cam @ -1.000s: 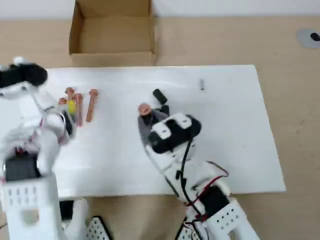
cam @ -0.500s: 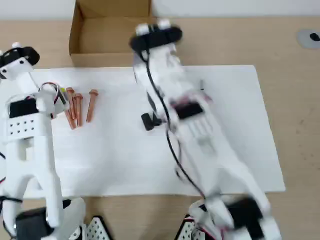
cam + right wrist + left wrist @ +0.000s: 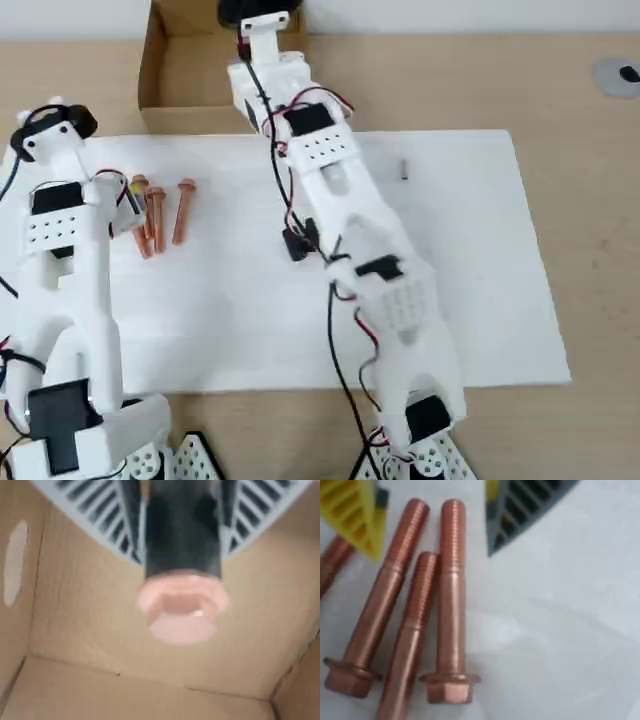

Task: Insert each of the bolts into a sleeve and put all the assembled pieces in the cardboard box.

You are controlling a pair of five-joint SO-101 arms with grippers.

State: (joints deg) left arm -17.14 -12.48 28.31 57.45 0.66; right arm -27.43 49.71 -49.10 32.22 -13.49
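Your right pincer (image 3: 182, 530) is closed on the black sleeve (image 3: 182, 540), one ribbed finger on each side of it. The copper bolt (image 3: 182, 607) sits inside the sleeve, its flanged hex head poking out of the lower end. You have this assembled piece hanging inside the cardboard box (image 3: 175, 75), above the box floor and not touching it. The brown walls stand around it. The box sits at the far edge of the counter (image 3: 590, 230), toward the far left corner, and your right arm stretches across the white sheet (image 3: 480, 300) to reach it.

Your left pincer (image 3: 431, 554) is wide open and holds nothing. Its yellow finger (image 3: 355, 515) and grey finger (image 3: 520, 510) are spread above the loose bolts (image 3: 447, 605). These lie close together, roughly parallel, on the sheet near its left edge. Three show side by side in the left wrist view, the middle one touching its neighbour, and a fourth lies at the side, partly under the yellow finger. The fingertips hang over the threaded ends, and you cannot tell whether they touch the bolts.

You also have a small black piece (image 3: 297, 243) lying mid-sheet, right against your right arm. It looks like a spare sleeve, but that is not certain.
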